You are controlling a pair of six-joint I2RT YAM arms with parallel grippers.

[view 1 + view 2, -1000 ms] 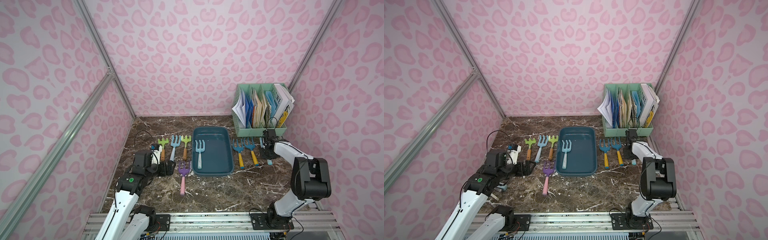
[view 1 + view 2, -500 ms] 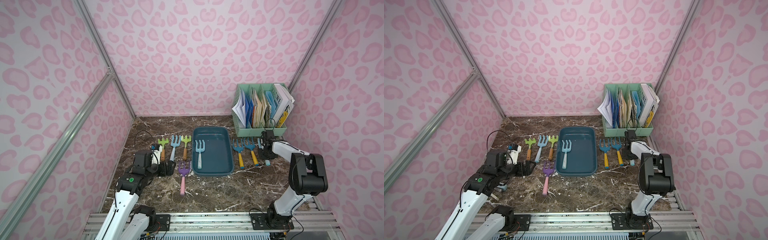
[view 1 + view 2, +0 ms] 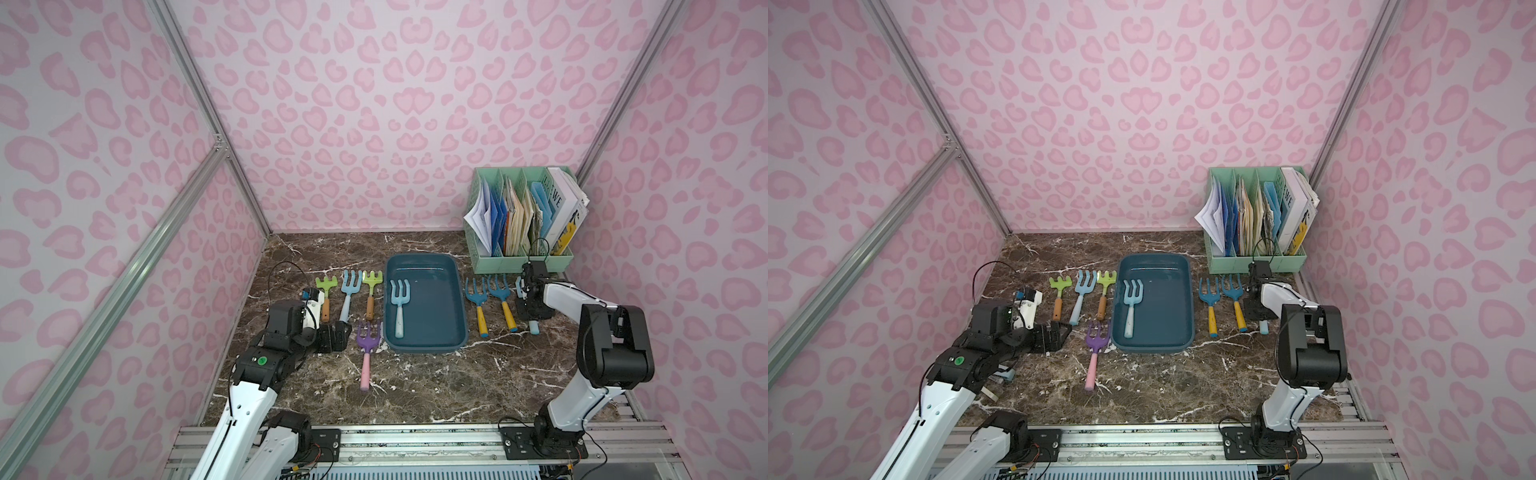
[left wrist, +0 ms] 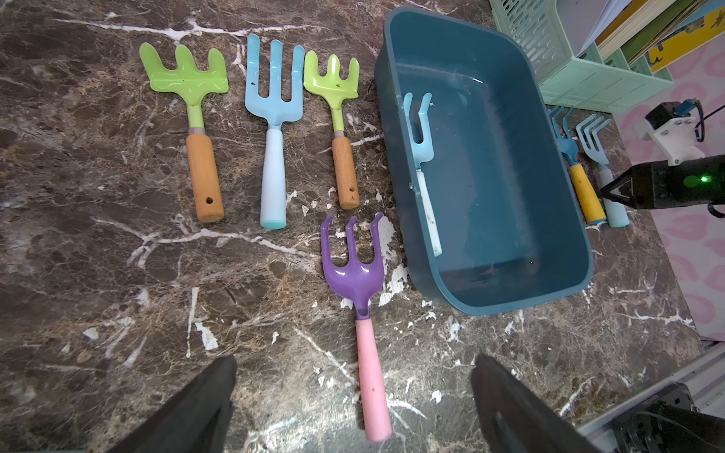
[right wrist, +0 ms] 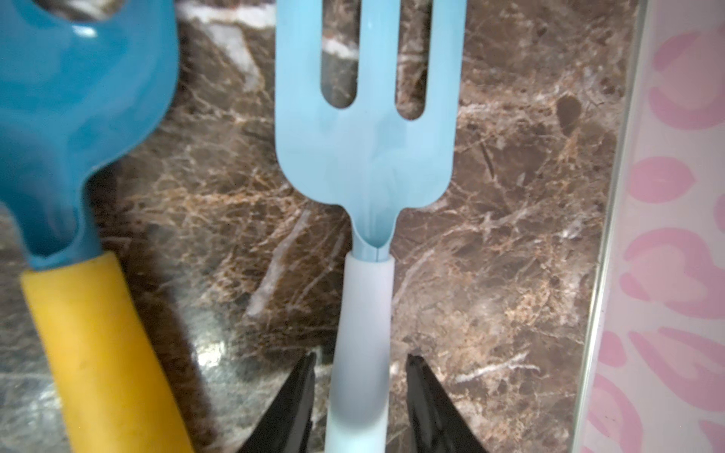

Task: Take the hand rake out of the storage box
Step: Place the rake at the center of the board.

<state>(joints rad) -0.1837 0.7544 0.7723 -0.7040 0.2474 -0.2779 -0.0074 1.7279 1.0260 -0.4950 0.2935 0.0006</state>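
Since a second ago the right gripper (image 5: pixel 359 357) has let go. Its fingers now stand parted on either side of the pale-blue garden fork's (image 5: pixel 365 157) handle, with a sliver of marble showing at each side. That fork lies flat to the right of the storage box (image 3: pixel 436 324), beyond two yellow-handled blue forks (image 3: pixel 476 296). The hand rake (image 3: pixel 399 305), light blue with a pale handle, lies inside the storage box along its left wall. The left gripper (image 4: pixel 353 357) hangs spread wide and empty over the purple rake's (image 4: pixel 353 270) pink handle, just left of the box's near corner.
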